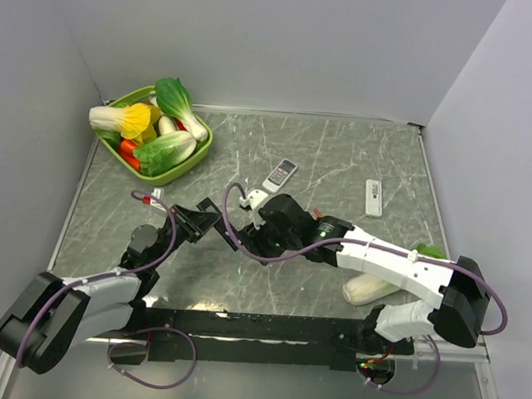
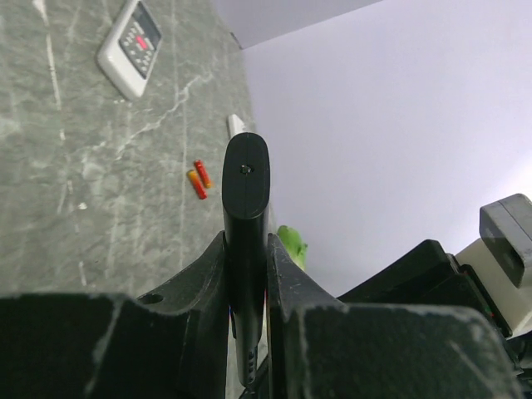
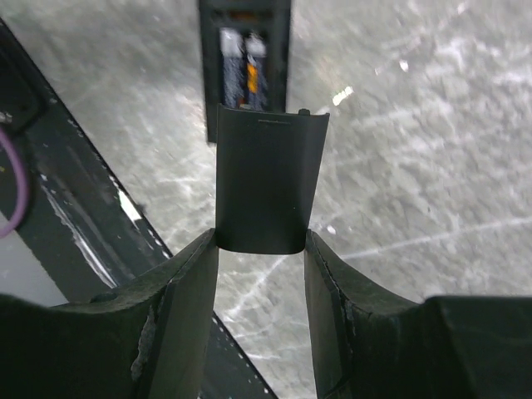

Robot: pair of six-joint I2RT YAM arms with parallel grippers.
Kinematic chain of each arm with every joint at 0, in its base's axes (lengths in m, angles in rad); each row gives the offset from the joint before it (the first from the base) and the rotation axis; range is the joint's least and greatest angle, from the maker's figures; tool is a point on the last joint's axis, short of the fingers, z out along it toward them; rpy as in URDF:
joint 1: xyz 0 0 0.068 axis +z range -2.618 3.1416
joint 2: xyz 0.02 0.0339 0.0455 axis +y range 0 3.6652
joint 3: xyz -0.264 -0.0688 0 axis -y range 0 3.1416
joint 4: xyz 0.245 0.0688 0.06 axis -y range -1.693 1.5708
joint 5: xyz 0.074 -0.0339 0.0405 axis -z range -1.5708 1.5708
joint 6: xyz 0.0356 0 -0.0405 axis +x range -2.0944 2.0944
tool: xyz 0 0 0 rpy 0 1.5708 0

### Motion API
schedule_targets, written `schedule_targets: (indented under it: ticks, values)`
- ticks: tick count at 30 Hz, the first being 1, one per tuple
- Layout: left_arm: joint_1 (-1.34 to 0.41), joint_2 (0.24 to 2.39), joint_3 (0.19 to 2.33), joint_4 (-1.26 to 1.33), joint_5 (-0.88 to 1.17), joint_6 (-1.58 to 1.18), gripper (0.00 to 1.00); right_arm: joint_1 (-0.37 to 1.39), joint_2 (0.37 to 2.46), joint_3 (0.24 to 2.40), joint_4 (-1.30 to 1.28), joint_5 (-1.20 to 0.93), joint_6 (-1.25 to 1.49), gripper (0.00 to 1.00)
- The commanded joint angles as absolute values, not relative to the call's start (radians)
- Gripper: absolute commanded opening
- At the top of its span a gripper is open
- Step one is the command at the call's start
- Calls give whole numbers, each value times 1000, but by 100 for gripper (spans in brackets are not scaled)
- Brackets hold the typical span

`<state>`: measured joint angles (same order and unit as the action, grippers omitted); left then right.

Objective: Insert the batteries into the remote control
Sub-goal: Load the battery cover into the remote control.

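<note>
Two robot arms meet over a grey marbled bench [image 1: 342, 150]. The left claw [image 2: 247, 249] is clamped tight on a slim black remote [image 2: 246, 179], which that arm's wrist camera sees end-on, held edgewise between the fingers and pointing away from the wrist. The right claw [image 3: 260, 241] is pressed on both long edges of a curved black battery cover [image 3: 266, 179], which sticks out forward from the fingers. Straight ahead of the cover, the open compartment of the black remote shows two batteries [image 3: 253, 75] seated side by side, one of them with an orange band. The cover's far edge sits just at the near end of the compartment, overlapping it in this view, though whether the two touch cannot be told. The cover's long axis runs in line with the remote's long axis, so the coming move looks like a straight push forward by the right arm while the left arm steadies the remote. A slight sideways tilt could jam the cover on its rails. Two loose orange batteries [image 2: 198, 179] lie on the bench well beyond the held remote, and a white remote [image 1: 281, 173] lies farther back.
</note>
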<state>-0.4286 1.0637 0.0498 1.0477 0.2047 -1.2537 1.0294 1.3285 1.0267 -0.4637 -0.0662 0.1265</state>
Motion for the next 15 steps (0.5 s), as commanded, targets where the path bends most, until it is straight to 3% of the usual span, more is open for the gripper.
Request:
schedule_targets:
  ticks: [1, 15]
  values:
    - [-436, 1063, 28, 1175, 229, -1290, 2, 1052, 1362, 1120, -459, -61, 103, 20]
    - [-449, 959, 44, 1039, 187, -1258, 2, 1098, 1508, 1301, -646, 46, 95, 22]
